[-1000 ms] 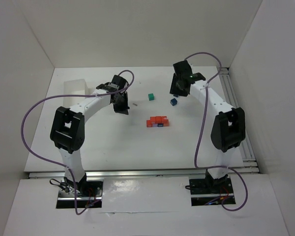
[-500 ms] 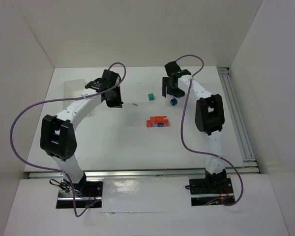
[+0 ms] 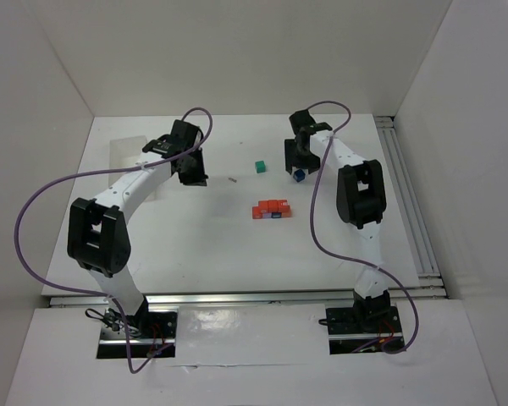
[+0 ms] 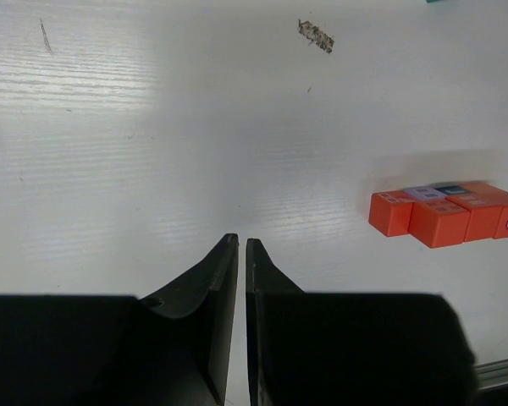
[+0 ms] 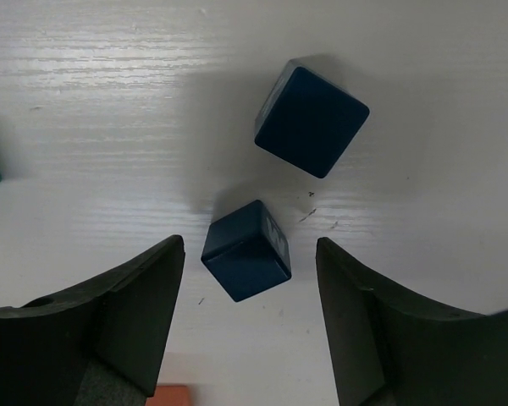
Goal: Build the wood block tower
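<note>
The big white table [image 3: 195,245] holds everything, and the two arms stand at its near edge so they can both reach the middle. The left arm [image 3: 135,182] bends over to the far left part of the table, well away from the blocks, likely so it stays out of the way. The right arm [image 3: 360,194] reaches to the far right, where the loose blocks are. The left gripper [image 4: 241,245] has its fingers nearly together, with only a thin slit between them, and it holds nothing. The right gripper [image 5: 247,254] is spread wide and points down with one dark blue cube [image 5: 245,251] sitting between its fingers. The fingers do not seem to touch the cube, so it is not held. I think the gripper is spread like this so it can close on the cube and pick it up. The tower is a row of red and orange blocks [image 3: 271,209] near the middle of the table, with three more red blocks stacked on it. A second dark blue cube [image 5: 311,118] lies just past the first one, a bit apart. The teal cube [image 3: 260,167] waits to the left of the blue ones, farther back than the row. A tiny dark speck [image 3: 232,179] lies on the table near the left gripper.
</note>
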Controlling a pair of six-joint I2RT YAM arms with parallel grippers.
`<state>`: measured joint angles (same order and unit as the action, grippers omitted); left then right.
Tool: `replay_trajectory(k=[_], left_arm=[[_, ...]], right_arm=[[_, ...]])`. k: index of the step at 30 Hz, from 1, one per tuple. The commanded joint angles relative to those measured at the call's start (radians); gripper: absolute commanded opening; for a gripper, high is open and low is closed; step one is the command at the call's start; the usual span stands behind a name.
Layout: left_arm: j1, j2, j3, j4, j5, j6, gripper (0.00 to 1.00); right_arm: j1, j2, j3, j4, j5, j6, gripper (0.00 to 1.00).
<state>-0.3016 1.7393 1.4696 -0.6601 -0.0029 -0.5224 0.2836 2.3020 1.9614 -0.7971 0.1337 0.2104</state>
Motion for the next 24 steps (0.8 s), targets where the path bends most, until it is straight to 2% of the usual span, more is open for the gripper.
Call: replay_trajectory(k=[1, 5, 6, 10, 14, 17, 18, 19, 24], left_arm=[[0.001, -0.029, 0.0, -0.004, 0.009, 0.021, 0.22], [0.001, -0.029, -0.009, 0.005, 0.027, 0.021, 0.21], [0.001, -0.029, -0.009, 0.005, 0.027, 0.021, 0.19], [0.001, -0.029, -0.009, 0.005, 0.027, 0.021, 0.18], [0.001, -0.02, -0.009, 0.005, 0.027, 0.021, 0.17], [0.001, -0.02, -0.009, 0.005, 0.037, 0.012, 0.17], [0.001, -0.02, -0.009, 0.005, 0.037, 0.012, 0.17], [0.001, -0.02, -0.009, 0.005, 0.037, 0.012, 0.17], [0.001, -0.02, -0.009, 0.005, 0.037, 0.012, 0.16]], right_arm=[[0.0, -0.007, 0.002, 0.012, -0.032, -0.034, 0.68], [0.0, 0.002, 0.002, 0.021, -0.046, -0.034, 0.59], [0.0, 0.002, 0.002, 0.021, -0.046, -0.034, 0.53], [0.0, -0.007, 0.002, 0.021, -0.055, -0.034, 0.48], [0.0, -0.016, -0.009, 0.021, -0.069, -0.034, 0.39], [0.0, -0.027, -0.018, 0.021, -0.083, -0.023, 0.4], [0.0, -0.027, -0.018, 0.012, -0.083, -0.013, 0.51], [0.0, -0.027, -0.018, 0.012, -0.083, -0.013, 0.58], [0.0, -0.038, -0.007, 0.038, 0.049, 0.081, 0.59]])
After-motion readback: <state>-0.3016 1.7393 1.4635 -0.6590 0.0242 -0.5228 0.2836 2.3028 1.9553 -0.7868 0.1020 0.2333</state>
